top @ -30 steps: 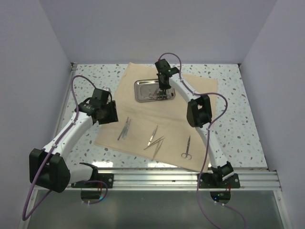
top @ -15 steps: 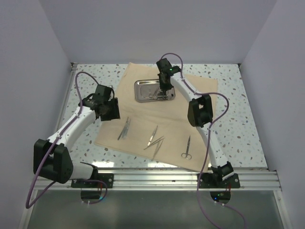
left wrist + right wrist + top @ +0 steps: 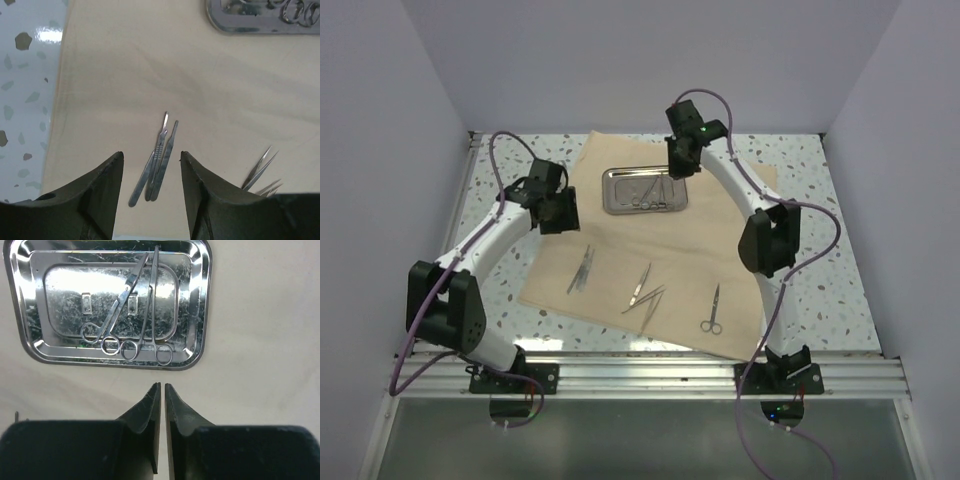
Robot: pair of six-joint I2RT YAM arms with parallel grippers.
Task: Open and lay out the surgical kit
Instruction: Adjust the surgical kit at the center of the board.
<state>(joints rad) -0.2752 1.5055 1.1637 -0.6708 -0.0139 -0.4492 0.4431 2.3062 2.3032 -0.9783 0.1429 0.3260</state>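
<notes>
The tan cloth wrap [image 3: 620,238] lies spread flat on the table. On its far part stands the steel tray [image 3: 616,196], with two ring-handled instruments [image 3: 119,307] lying in it. A bunch of flat silver handles [image 3: 582,270], tweezers [image 3: 645,290] and scissors [image 3: 710,311] lie apart on the cloth's near half. My right gripper [image 3: 160,386] hangs shut and empty above the cloth just beside the tray [image 3: 201,300]. My left gripper [image 3: 151,160] is open above the silver handles [image 3: 159,160], holding nothing.
Speckled tabletop [image 3: 510,160] shows around the cloth, with white walls on three sides. A metal rail [image 3: 650,372] runs along the near edge at the arm bases. In the left wrist view the cloth's left edge [image 3: 62,85] borders the speckled surface.
My right gripper has lifted off the tray, drawn back to the right and shut. The left arm has swung farther over the cloth's left part, its jaws unchanged.
</notes>
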